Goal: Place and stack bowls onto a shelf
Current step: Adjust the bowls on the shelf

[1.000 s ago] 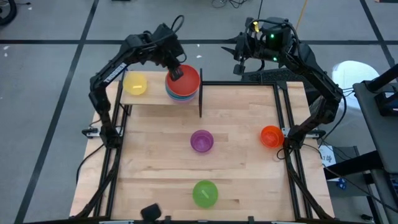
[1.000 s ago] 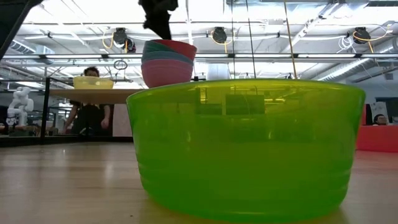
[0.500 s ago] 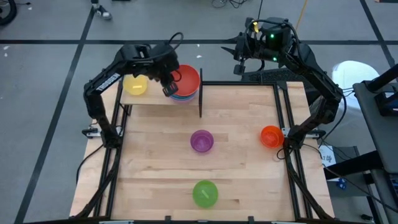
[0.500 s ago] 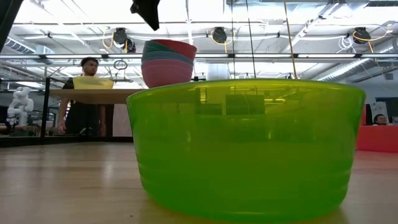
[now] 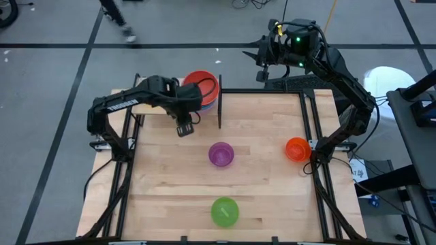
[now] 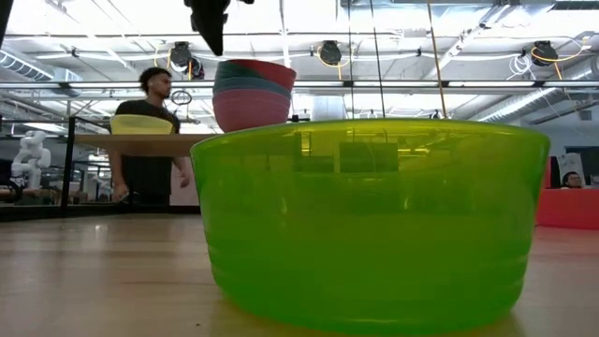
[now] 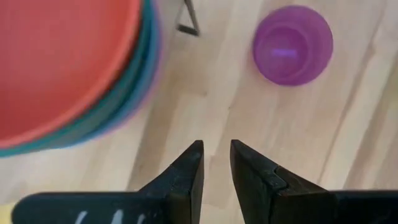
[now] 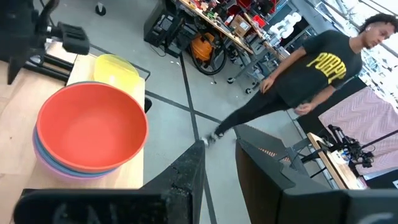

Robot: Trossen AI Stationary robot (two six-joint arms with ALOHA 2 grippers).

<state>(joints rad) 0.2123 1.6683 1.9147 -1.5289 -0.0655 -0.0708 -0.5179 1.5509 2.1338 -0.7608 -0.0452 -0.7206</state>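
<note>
Since a second ago, your left hand has come off the rim of the stacked bowls and swung out over the bench, just in front of the shelf. Its fingers stand slightly apart with nothing between them. You see the red bowl on top of the stack at the shelf's right end, with teal, blue and pink bowls nested beneath it. The yellow bowl sits on the same shelf, apart from the stack; from above, the left arm covers it.

On the bench you have the purple bowl near the middle, the green bowl towards the front and the orange bowl by the right edge, all well apart.

Your right hand waits high behind the bench's far right corner, its fingers a little apart and empty.

A person walks past beyond the bench in a dark shirt; its yellow lettering is only partly legible, something like "PURP".
</note>
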